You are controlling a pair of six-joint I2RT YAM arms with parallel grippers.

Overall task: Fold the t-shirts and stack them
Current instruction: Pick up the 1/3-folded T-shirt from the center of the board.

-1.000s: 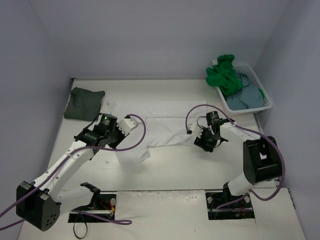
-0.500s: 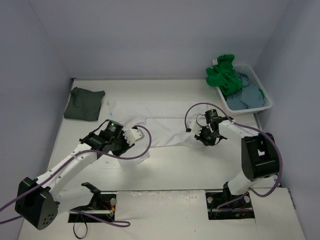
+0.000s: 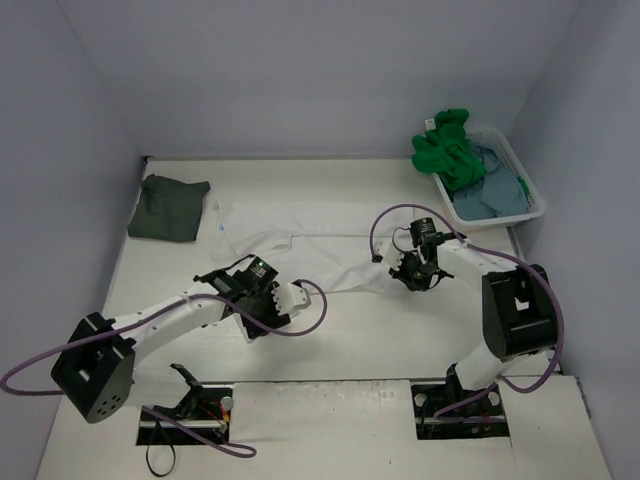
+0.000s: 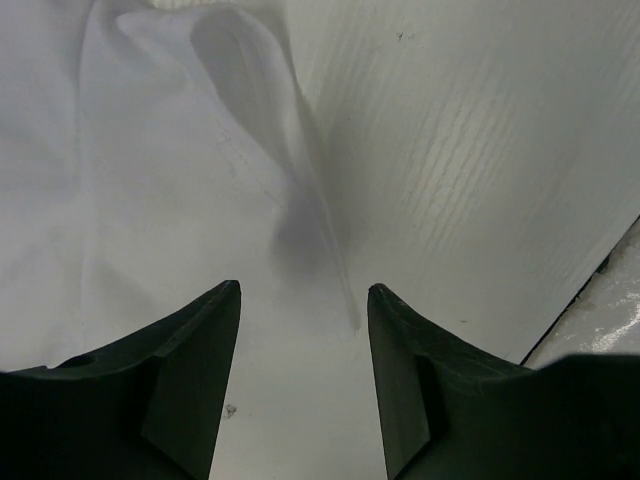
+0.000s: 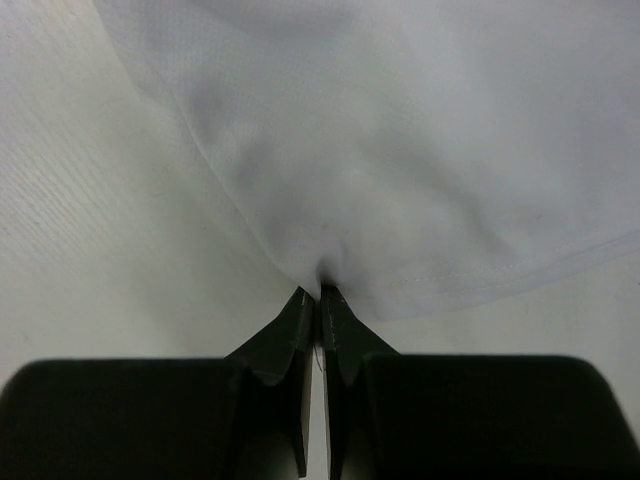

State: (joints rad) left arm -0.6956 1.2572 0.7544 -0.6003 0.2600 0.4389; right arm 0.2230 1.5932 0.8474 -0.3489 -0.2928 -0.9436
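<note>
Since 1 second ago the left arm has swung in toward the near middle of the counter [image 3: 380, 335], and the left fingers [image 4: 205, 350] have spread apart; they hold nothing. The white t-shirt [image 3: 320, 228] lies flat on the counter just ahead of them and off to their left, with a raised fold running down toward the gap between the 2 tips (bare counter fills the right of that wrist view). The right fingers [image 5: 320, 305], wide 1 second ago, are now pressed tight on a pinch of the same shirt's near edge. The dark grey t-shirt [image 3: 168, 207] lies folded at the far left corner, well apart. The green t-shirt [image 3: 445, 150] and blue-grey t-shirt [image 3: 490, 195] are heaped in the white basket [image 3: 497, 221] at the far right
</note>
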